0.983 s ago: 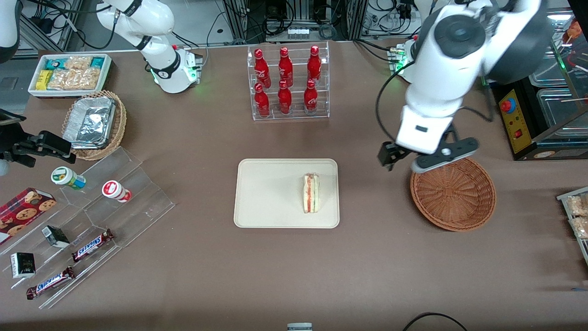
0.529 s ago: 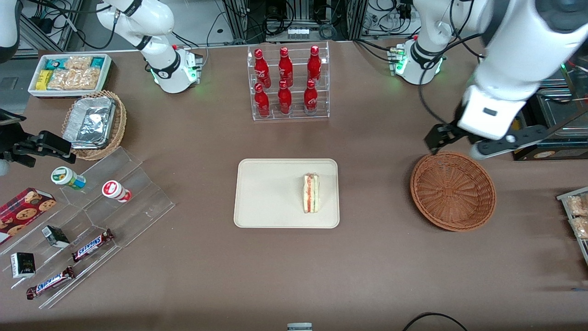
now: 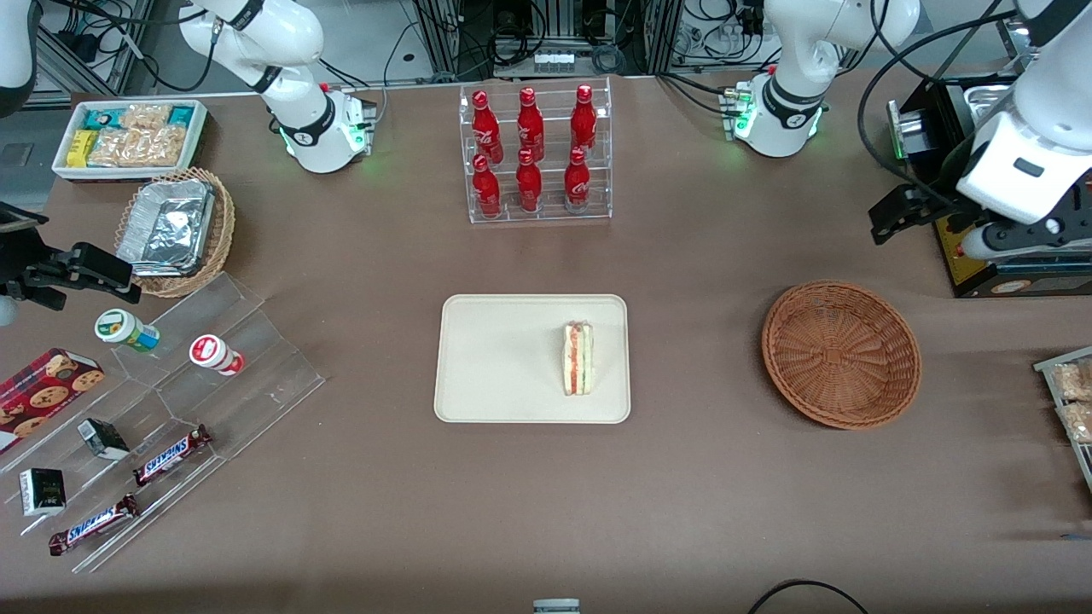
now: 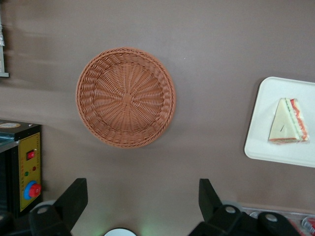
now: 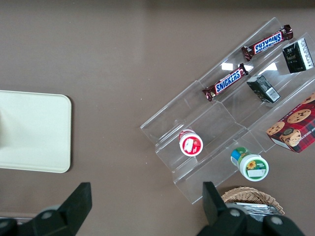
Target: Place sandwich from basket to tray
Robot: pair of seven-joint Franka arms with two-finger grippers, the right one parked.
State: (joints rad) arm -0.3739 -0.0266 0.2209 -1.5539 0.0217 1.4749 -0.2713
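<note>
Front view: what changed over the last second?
The left arm's end effector, open and empty, moved from above the basket rim away toward the working arm's end of the table, farther from the front camera. Nothing was grasped or released. The sandwich stayed on the tray; the basket stayed empty.

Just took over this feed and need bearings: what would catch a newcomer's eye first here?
The sandwich lying on the cream tray at mid-table, on the part nearest the basket, which sits with nothing in it toward the working arm's end. The claw hangs open and holds nothing, high above the table beside that basket. The rack of red bottles stands farther from the front camera than the tray.
</note>
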